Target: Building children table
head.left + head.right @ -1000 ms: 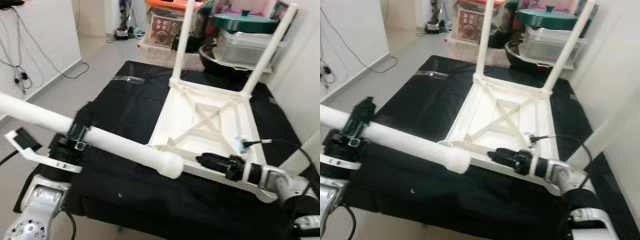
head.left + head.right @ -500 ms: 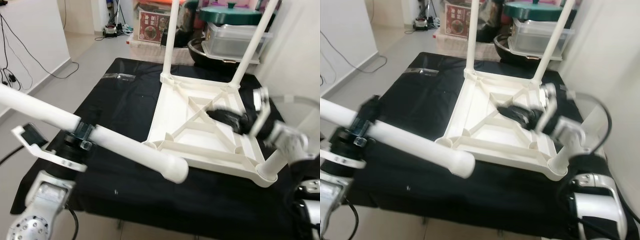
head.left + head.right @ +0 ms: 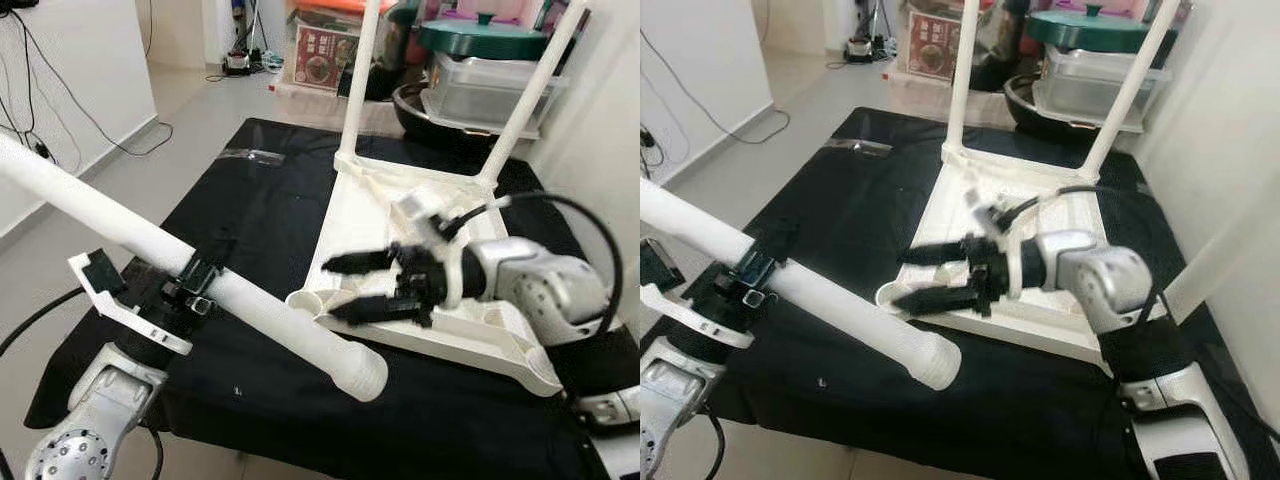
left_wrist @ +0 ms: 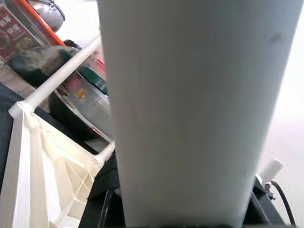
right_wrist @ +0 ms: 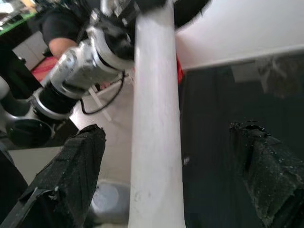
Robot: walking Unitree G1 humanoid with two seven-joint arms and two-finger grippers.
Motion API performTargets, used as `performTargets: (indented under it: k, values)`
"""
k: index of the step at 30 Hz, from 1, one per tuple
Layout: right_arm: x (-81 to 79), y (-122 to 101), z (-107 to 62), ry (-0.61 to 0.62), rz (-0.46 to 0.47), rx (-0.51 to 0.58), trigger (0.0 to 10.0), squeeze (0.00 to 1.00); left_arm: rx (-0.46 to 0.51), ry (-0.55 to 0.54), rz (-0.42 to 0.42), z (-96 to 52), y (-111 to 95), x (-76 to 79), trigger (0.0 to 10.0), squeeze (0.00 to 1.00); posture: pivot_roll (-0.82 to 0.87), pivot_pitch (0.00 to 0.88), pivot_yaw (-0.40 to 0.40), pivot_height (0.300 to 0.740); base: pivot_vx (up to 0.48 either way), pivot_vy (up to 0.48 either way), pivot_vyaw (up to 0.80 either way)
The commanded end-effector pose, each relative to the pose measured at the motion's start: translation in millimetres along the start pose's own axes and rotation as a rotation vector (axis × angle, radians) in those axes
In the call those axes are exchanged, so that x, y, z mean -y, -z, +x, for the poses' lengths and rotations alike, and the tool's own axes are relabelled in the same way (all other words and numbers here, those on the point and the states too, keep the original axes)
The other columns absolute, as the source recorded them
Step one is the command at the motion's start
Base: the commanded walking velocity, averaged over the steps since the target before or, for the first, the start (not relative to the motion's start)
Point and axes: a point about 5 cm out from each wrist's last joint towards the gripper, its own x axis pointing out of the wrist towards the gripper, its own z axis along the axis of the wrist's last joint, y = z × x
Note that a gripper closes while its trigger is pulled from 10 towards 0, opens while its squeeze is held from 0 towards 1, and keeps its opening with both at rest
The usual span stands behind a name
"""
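Observation:
The white children's table [image 3: 455,330] lies upside down on a black cloth, with two legs [image 3: 358,75] standing up at its far corners. My left gripper [image 3: 196,290] is shut on a long loose white leg [image 3: 270,315], whose open end [image 3: 362,376] points toward the table's near side. My right gripper [image 3: 345,287] hangs open just above the near-left corner socket [image 3: 308,301], with its fingers spread toward the leg's end. In the right wrist view the leg [image 5: 155,123] runs between the two black fingers [image 5: 71,175] without touching them.
Behind the cloth-covered table [image 3: 250,210] are a green-lidded pot [image 3: 487,38], clear plastic bins [image 3: 490,95] and a dark wok. A wall with hanging cables [image 3: 60,90] is on the left. Another white tube [image 3: 1225,255] slants along the right edge.
My right gripper has swung left across the upturned table to its near-left corner, close to the loose leg's end. The left gripper still holds the leg. The camera has shifted slightly.

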Motion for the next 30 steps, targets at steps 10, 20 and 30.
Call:
performTargets:
  k: [10,20,30]
  values:
    - [-14.0,12.9,35.6,0.02,0.052,-0.154,10.0,0.0,-0.069,0.031,-0.002,8.9,13.0,-3.2,0.0,0.0,0.0,0.0,-0.062,0.74,0.0,0.0,0.0]
    - [-14.9,26.8,70.0,0.047,-0.044,-0.286,10.0,0.0,-0.099,0.056,0.0,15.5,18.0,-4.2,0.0,0.0,0.0,0.0,-0.056,0.74,0.0,0.0,0.0]
    - [-5.4,37.3,83.3,0.149,-0.048,-0.313,0.0,0.0,-0.112,0.074,-0.005,18.4,21.7,-2.4,0.0,0.0,0.0,0.0,-0.061,0.74,0.0,0.0,0.0]
